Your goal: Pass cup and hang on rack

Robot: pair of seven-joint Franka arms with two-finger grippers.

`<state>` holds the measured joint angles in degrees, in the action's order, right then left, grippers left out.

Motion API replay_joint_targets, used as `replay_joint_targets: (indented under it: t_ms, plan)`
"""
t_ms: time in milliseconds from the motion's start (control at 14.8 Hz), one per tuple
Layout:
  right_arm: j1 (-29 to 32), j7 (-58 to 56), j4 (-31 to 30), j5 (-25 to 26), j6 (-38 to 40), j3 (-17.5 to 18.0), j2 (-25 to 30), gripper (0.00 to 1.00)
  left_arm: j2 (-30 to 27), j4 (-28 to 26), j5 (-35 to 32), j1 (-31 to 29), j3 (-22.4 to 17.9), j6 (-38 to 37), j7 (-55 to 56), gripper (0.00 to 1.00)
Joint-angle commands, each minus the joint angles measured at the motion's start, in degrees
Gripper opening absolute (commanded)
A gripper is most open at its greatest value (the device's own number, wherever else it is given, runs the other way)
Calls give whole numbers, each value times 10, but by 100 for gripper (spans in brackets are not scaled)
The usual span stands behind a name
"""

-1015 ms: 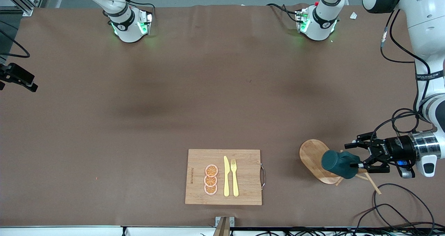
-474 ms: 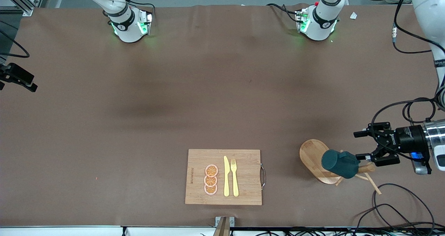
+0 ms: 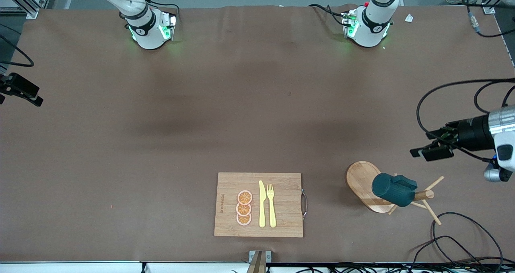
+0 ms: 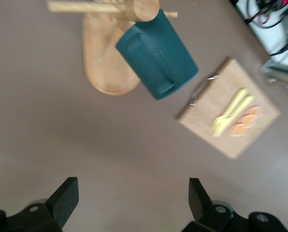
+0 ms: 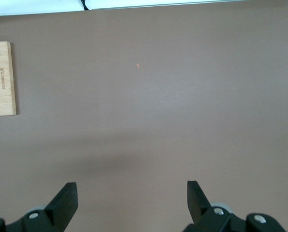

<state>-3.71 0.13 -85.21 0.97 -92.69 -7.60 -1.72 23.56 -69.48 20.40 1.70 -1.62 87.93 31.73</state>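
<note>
No legible text (board engraving unreadable)

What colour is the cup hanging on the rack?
Dark teal-green cup; the left wrist view shows it best.

Lighting: even, bright, overhead; soft broad shadows on the worktop [image 3: 257,104]. No glare. Left wrist view slightly motion-blurred; the jaws at frame edge out of focus.

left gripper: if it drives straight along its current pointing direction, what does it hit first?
Probably bare table. The open left gripper aims at brown surface short of the rack and the hanging cup; depth is unclear, so a shallow path might reach the cup.
</note>
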Motion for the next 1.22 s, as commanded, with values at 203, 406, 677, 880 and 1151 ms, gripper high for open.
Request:
replay_joint_targets:
  t_ms: [203, 406, 677, 880, 1151]
  plan:
    - [5, -6, -14, 9, 1, 4, 16, 100, -84, -31, -114, -2, 41, -43, -116, 100]
    - [5, -13, -14, 9, -1, 3, 16, 100, -105, -29, -184, -2, 66, -44, -159, 100]
    - [6, -13, -14, 9, -1, 2, 16, 100, -120, -33, -198, -5, 75, -44, -221, 100]
    - [8, -15, -14, 9, 0, 2, 16, 100, -164, -71, -210, -3, 73, -41, -220, 100]
    - [9, -15, -14, 9, 0, 3, 16, 100, -220, -116, -212, -13, 71, -39, -221, 100]
